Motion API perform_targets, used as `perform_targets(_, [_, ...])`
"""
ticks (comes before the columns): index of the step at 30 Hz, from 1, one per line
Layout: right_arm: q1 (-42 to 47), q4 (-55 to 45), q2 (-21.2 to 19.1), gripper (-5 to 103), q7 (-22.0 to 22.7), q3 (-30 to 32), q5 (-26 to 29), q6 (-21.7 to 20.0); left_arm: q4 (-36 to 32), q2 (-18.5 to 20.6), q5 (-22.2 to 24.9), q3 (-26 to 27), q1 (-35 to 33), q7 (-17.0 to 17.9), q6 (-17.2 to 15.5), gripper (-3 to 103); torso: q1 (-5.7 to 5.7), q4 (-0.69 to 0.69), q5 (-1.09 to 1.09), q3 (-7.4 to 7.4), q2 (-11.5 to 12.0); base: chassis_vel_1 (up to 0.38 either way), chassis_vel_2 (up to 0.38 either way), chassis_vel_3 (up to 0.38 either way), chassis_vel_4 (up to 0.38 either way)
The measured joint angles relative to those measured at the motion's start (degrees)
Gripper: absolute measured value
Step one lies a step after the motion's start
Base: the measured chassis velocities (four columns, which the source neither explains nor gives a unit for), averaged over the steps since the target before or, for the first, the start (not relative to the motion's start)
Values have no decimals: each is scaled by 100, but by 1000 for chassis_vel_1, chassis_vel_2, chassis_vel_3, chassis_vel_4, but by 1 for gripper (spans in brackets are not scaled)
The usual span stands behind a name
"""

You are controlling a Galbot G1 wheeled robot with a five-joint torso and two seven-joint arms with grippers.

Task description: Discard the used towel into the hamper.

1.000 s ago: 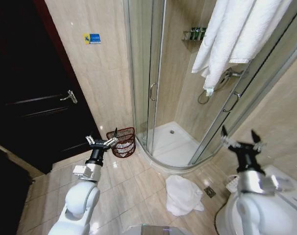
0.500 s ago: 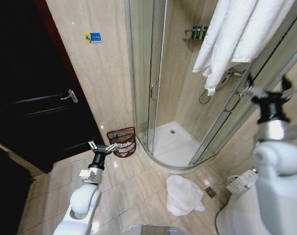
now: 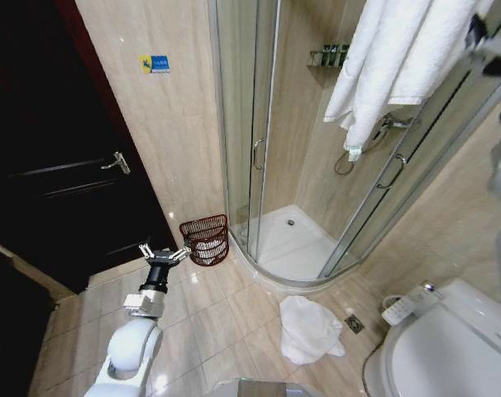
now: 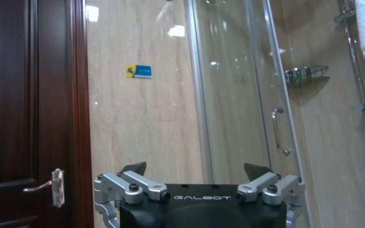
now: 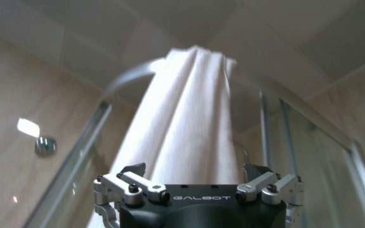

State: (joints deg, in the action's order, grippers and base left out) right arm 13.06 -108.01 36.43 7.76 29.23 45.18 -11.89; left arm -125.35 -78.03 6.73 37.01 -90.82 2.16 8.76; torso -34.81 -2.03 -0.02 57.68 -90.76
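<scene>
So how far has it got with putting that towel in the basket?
Nothing looks done yet: the hamper holds only the white cloth it held before. In hand: the right tool, open, is raised toward the white towel hanging over the shower enclosure, not touching it. The left tool hangs open near the hamper. Left: grasping, carrying and dropping the towel in.

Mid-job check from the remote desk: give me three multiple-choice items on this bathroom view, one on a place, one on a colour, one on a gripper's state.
1. Where is the hamper?
A. on the floor beside the shower door
B. on the toilet lid
C. inside the shower

2. What colour is the towel on the floor?
A. blue
B. white
C. black

3. How is the left gripper?
A. shut on a towel
B. open and empty
C. shut on the hamper

Answers:
1. A, it stands on the tiles next to the glass.
2. B, a white heap lies near the drain.
3. B, its fingers are spread with nothing between.
</scene>
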Motion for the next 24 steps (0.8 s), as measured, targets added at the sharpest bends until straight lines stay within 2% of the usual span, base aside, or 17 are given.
perform_targets(2, [-295, 103, 5, 100, 4, -230, 74, 3, -10, -9, 0, 11, -7, 2, 1, 100, 1, 2, 0, 0, 1, 0, 0, 0, 0])
perform_targets(3, [-1460, 603, 228, 100, 206, -1322, 176, -60, -27, -39, 2, 103, -34, 9, 19, 100, 2, -1, 3, -2, 6, 0, 0, 0, 0])
perform_targets(6, [-1946, 850, 384, 100, 371, -1715, 89, -194, -37, -47, 6, 142, -61, 11, 35, 100, 2, -2, -4, -3, 7, 0, 0, 0, 0])
perform_targets(9, [-2515, 1199, 582, 100, 712, -2196, 4, -391, -30, -60, 5, 151, -74, 13, 76, 100, 3, 1, 1, -4, 10, 0, 0, 0, 0])
perform_targets(14, [-2830, 1517, 702, 100, 1058, -2483, 47, -660, -8, -120, -8, 100, -83, 13, 133, 100, 5, 2, 1, -6, 11, 0, 0, 0, 0])
perform_targets(18, [-2892, 1608, 705, 100, 992, -2606, 389, -680, 40, -139, -19, 92, -98, 13, 208, 100, 5, 3, 3, -6, 13, 0, 0, 0, 0])
perform_targets(24, [-2941, 1549, 761, 100, 920, -2802, 564, -706, 104, -166, -20, 106, -158, 13, 336, 100, 7, 1, 1, -7, 14, 0, 0, 0, 0])
